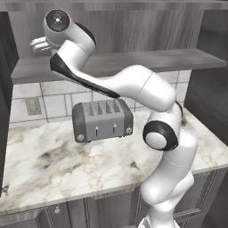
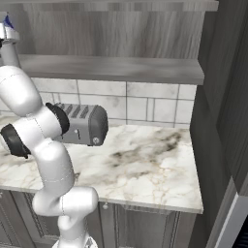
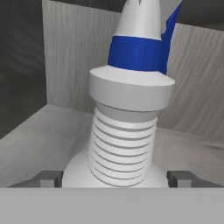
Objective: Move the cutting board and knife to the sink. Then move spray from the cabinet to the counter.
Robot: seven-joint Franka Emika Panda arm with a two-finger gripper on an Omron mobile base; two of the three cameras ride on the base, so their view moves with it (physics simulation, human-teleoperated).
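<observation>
The spray (image 3: 127,122) stands upright on the grey shelf (image 3: 35,135) of the cabinet (image 3: 74,57), close before the hand camera, its ribbed neck and blue-and-white nozzle between the two finger tips (image 3: 49,178). The jaws (image 3: 114,179) stand wide, one on each side of the bottle, not pressing it. The right base view catches only the nozzle tip (image 2: 8,23) at its left edge. Below, a toaster (image 1: 102,119) sits on the counter (image 1: 53,164).
</observation>
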